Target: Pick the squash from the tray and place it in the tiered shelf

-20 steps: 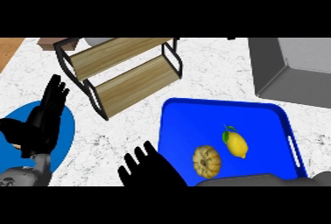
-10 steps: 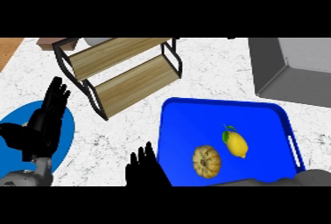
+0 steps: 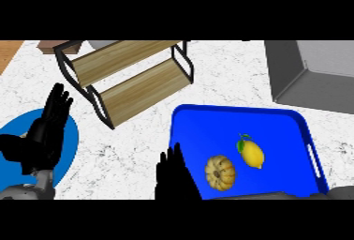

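Note:
A tan ribbed squash (image 3: 220, 172) lies in the blue tray (image 3: 207, 122), left of a yellow lemon (image 3: 252, 153). The tiered shelf (image 3: 131, 75), two wooden boards on a black frame, stands at the back left. My right hand (image 3: 174, 177) is open with straight fingers at the tray's lower left edge, just left of the squash and apart from it. At the left edge my left hand (image 3: 41, 136) rests open, fingers up, over a blue plate (image 3: 69, 140).
A grey sink basin (image 3: 311, 75) fills the back right corner. White speckled counter (image 3: 131, 150) lies between the plate and the tray. A wooden strip (image 3: 8, 51) shows at the far left top.
My right hand has slid toward the right and slightly up, closer to the tray's lower left edge, with less of it showing. The left hand, squash and lemon have stayed put.

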{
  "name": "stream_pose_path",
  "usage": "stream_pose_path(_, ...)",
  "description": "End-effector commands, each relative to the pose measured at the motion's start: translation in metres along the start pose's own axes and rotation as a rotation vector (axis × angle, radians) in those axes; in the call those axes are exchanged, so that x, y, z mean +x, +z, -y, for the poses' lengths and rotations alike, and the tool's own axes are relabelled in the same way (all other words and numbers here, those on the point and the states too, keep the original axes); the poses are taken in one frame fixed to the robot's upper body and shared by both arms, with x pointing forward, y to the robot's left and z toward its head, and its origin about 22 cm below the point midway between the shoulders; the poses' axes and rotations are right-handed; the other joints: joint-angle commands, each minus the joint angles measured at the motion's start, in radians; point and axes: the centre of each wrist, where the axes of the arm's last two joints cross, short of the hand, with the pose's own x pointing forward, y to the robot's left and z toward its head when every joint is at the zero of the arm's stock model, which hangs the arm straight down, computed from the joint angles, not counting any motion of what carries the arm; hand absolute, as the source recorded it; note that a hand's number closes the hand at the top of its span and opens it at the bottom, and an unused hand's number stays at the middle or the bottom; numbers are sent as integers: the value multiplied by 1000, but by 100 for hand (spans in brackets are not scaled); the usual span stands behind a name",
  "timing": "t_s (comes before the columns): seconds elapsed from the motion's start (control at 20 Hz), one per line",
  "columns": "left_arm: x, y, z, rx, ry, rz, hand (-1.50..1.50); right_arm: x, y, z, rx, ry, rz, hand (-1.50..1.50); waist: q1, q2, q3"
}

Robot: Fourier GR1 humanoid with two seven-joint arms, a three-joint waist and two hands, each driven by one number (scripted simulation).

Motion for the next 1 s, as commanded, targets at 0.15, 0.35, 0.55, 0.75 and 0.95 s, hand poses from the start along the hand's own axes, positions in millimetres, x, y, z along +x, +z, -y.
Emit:
stream_pose_path(0.15,12,15,7,-26,9,7,0,-18,-2,-7,31,41,-170,-150,12,4,1)
stream_pose_path(0.35,14,-2,-16,12,10,-9,0,-1,0,-7,49,38,-179,-150,8,4,1)
stream_pose_path(0.55,7,-7,-6,-15,21,0,0,-26,-1,-35,72,59,-181,-150,7,7,1)
stream_pose_path(0.75,17,-13,1,-12,11,4,0,-34,-2,-45,58,27,-166,-150,9,8,1)
stream_pose_path(0.95,11,-15,-8,-21,3,-6,0,-20,-4,-29,47,17,-143,-150,12,8,1)
